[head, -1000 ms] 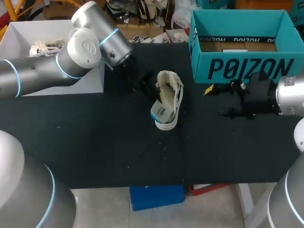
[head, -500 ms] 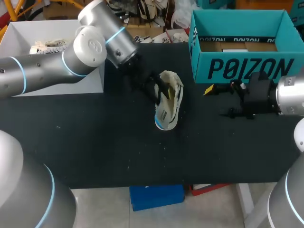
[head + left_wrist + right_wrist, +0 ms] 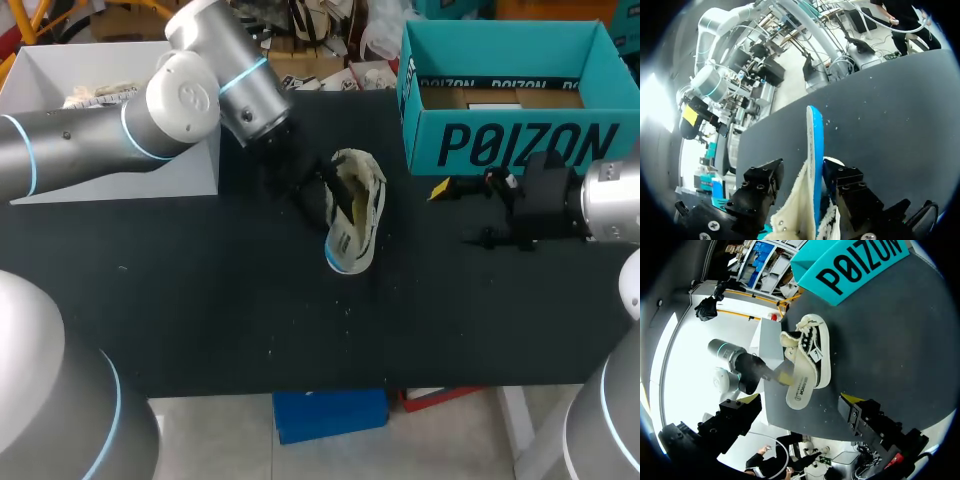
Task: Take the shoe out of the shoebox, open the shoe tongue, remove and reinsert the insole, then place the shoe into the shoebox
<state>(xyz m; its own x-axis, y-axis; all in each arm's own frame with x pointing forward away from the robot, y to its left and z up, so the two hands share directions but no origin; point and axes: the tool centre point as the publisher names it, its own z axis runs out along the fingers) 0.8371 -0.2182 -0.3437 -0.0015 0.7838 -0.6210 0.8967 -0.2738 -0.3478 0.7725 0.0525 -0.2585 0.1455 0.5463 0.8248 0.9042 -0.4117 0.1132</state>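
Table (image 3: 200, 320), near to far. The shoe (image 3: 352, 215) stands upright on its sole near the middle, out of the shoebox, its mouth turned toward the left arm. The left gripper (image 3: 805, 172) sits at that mouth, apparently clamped on the fleece-topped, blue-edged insole (image 3: 812, 145), which stands edge-on between its fingers. The right gripper (image 3: 801, 400) hangs released and empty, well apart from the shoe, just before the teal shoebox (image 3: 500, 145) at the far right.

Assessment: insole reinsertion is in hand. The next move calls for pushing the insole further into the shoe. Nothing holds the shoe, so it may slide along.

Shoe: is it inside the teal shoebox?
No, the shoe lies out on the black table, apart from the shoebox.
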